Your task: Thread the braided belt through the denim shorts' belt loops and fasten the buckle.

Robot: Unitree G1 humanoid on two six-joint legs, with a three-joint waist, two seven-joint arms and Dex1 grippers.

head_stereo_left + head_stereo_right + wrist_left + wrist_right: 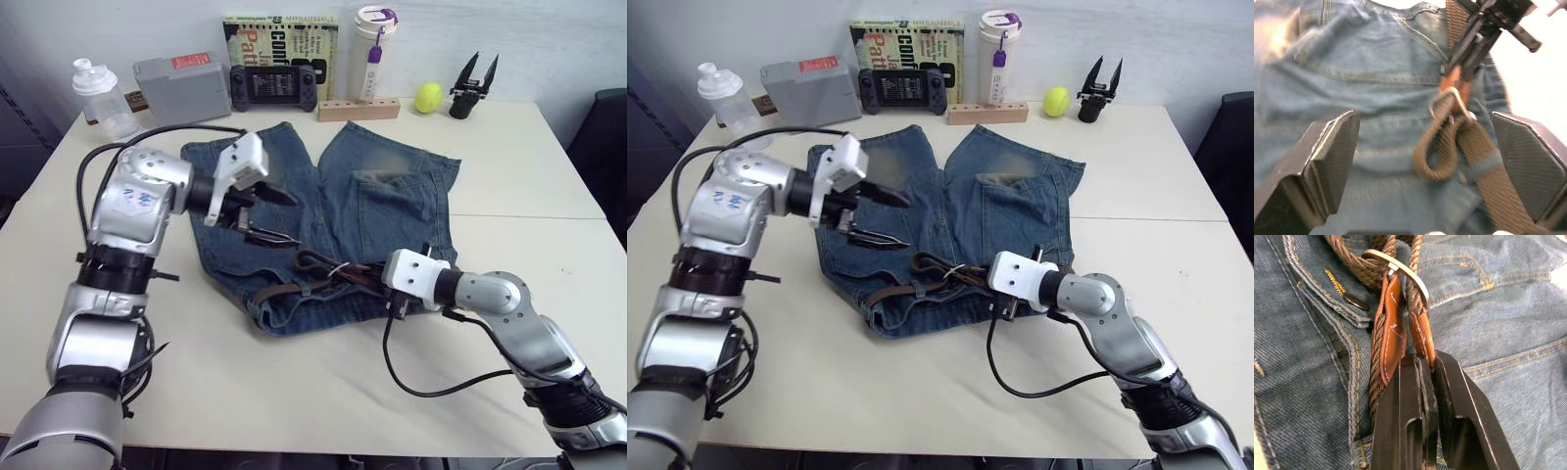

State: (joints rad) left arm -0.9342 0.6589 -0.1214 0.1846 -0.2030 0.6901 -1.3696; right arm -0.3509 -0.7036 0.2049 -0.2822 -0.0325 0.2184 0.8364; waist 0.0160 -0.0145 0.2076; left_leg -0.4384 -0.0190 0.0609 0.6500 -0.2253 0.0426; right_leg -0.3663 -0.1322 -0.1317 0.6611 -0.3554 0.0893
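Belt work on the denim shorts [333,206]
My right gripper [1422,377] pinches the braided belt [1484,156] beside its buckle [1400,271]; my left gripper [269,215] hovers open above the shorts.

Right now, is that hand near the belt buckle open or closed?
Closed. The right hand has its black fingers pinched on the braided belt at its tan leather tip, just below the silver buckle.
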